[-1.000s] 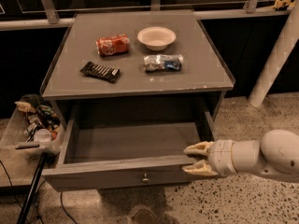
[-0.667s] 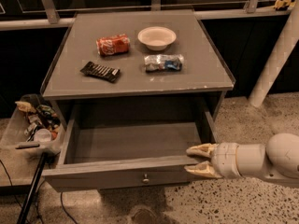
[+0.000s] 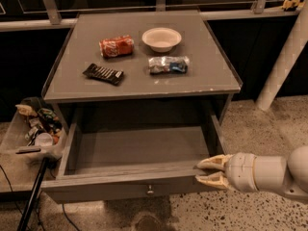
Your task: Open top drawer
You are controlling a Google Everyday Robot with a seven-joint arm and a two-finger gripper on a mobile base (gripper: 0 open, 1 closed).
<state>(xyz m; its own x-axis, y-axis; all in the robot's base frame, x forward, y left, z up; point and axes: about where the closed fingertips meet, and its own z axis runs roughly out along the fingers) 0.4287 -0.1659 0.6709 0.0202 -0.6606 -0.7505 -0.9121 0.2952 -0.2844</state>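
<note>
Grey table (image 3: 192, 83) with a flat matte top and worn edges, standing on a speckled stone floor (image 3: 250, 211); dark wall and a pale rail (image 3: 29, 25) on the far side, a white slanted pole (image 3: 284, 57) far right

On the top: a white round bowl (image 3: 161, 38) far centre, a crushed red can (image 3: 116, 46) left of it, a crinkled silver-blue packet (image 3: 168, 64) nearer, and a dark ribbed bar wrapper (image 3: 103, 73) near left, all apart from each other

The top drawer (image 3: 106, 189) sits under the tabletop, pulled well out toward the near side; plain grey box inside, small round metal knob (image 3: 150, 190) at the centre of the front

A clear bin (image 3: 12, 146) on the floor to the left holds mixed small clutter

Gripper (image 3: 204, 172) comes in from the right on a smooth white arm, at the right end of the drawer front; its tan fingers (image 3: 214, 162) are closed on its edge
</note>
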